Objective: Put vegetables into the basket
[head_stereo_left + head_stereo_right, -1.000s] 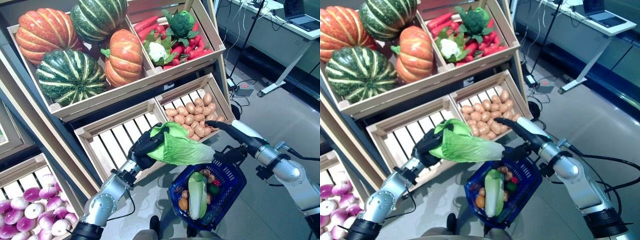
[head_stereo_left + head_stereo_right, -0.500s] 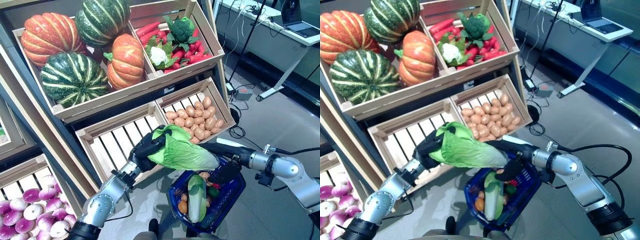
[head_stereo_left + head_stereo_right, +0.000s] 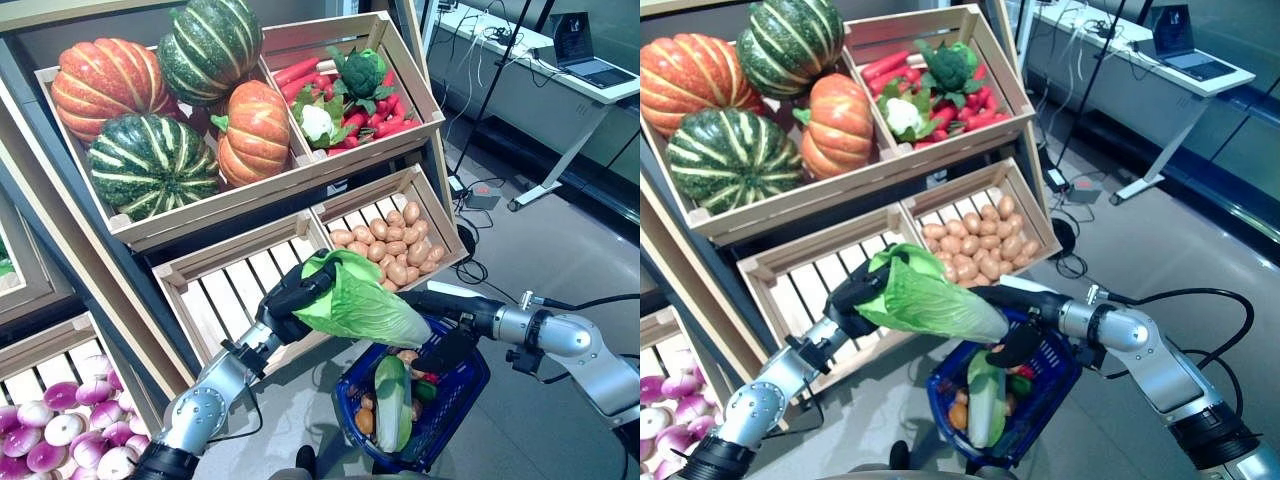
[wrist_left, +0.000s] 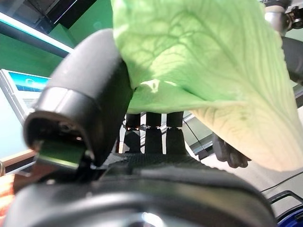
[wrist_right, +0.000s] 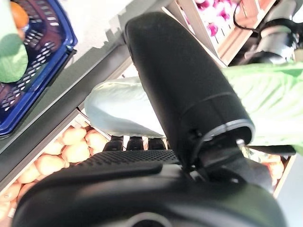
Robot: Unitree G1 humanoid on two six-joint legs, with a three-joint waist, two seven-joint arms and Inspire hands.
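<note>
Fingers [image 3: 300, 283] of the left hand [image 3: 285, 300] curl round the cabbage [image 3: 365, 300], carried above the blue basket [image 3: 455, 395].

Eye views: the cabbage, pale green with veined leaves, hangs just over the basket rim, in front of the empty slatted crate [image 3: 235, 285]; the right hand [image 3: 1015, 345] sits open at the cabbage's pale end. Left wrist view: fingers and thumb wrap the leafy end. Right wrist view: its own fingers are partly visible. Judged step: handing the cabbage to the right hand; next, close the right hand on it, then let go with the left.
</note>
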